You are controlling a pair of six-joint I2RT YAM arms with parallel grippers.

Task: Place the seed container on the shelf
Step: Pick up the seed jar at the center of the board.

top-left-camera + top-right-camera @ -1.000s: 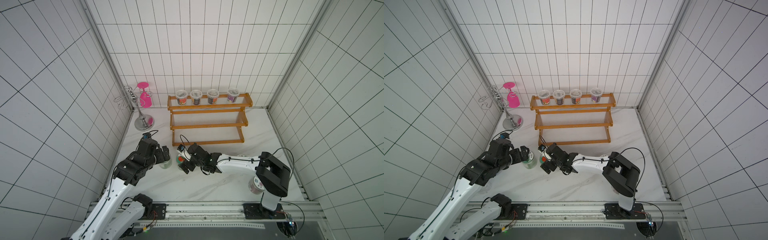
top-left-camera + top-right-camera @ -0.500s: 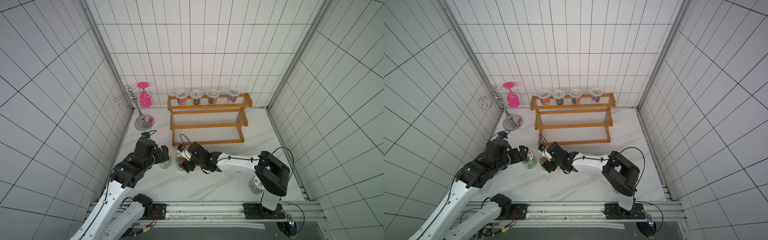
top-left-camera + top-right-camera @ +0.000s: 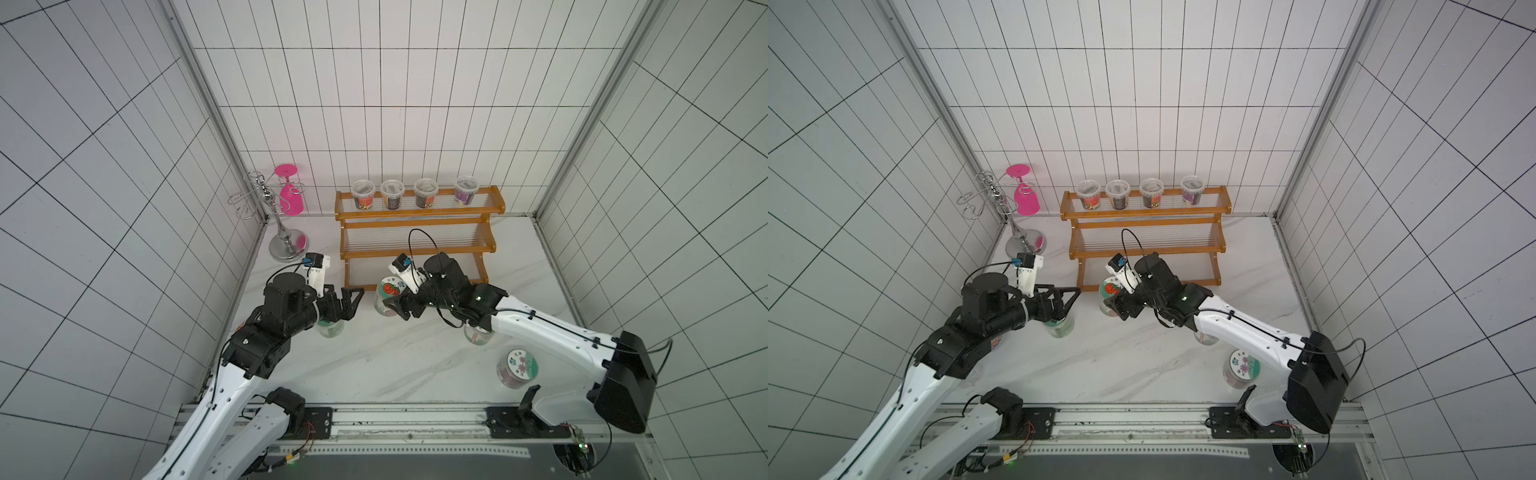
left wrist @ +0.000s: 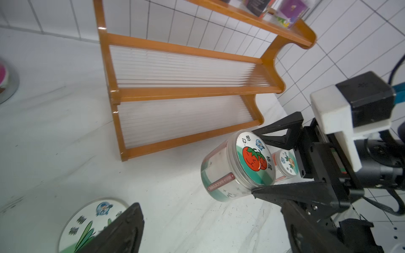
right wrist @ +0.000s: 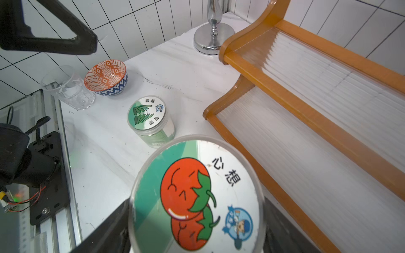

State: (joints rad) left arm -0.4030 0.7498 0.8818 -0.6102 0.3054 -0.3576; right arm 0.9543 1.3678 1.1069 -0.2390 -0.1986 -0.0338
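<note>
Our right gripper [image 4: 253, 161] clamps the seed jar [image 3: 389, 289], upright with lid up and axis vertical, just in front of the shelf's [image 3: 417, 251] lowest step. Our left gripper [image 3: 355, 305] hangs with jaws apart.

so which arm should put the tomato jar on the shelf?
Right. The right claw grips the tomato seed jar in front of the wooden shelf; the left claw is open, holding nothing.
</note>
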